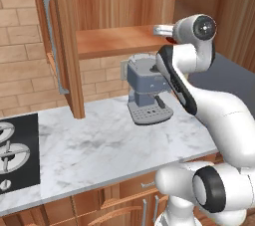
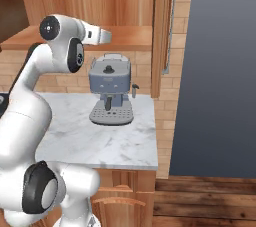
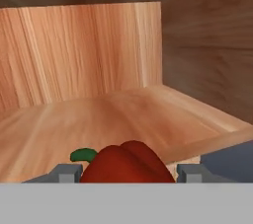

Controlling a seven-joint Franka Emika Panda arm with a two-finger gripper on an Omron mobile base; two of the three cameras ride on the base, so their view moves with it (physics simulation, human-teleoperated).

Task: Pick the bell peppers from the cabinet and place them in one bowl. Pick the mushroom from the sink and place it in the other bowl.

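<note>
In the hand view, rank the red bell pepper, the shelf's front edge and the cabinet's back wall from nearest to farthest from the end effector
1. Bell pepper: between the end effector's fingertips, stem pointing left.
2. Shelf front edge: just beyond, running off to the right.
3. Cabinet back wall: farthest, across the shelf.

Two base cameras look forward and down from behind the arm, at its seven and five o'clock, sharing the bench (image 1: 109,140), coffee machine (image 2: 111,88) and cabinet (image 1: 119,38). The hand camera sits close above the cabinet shelf (image 3: 123,114), facing its back wall.
</note>
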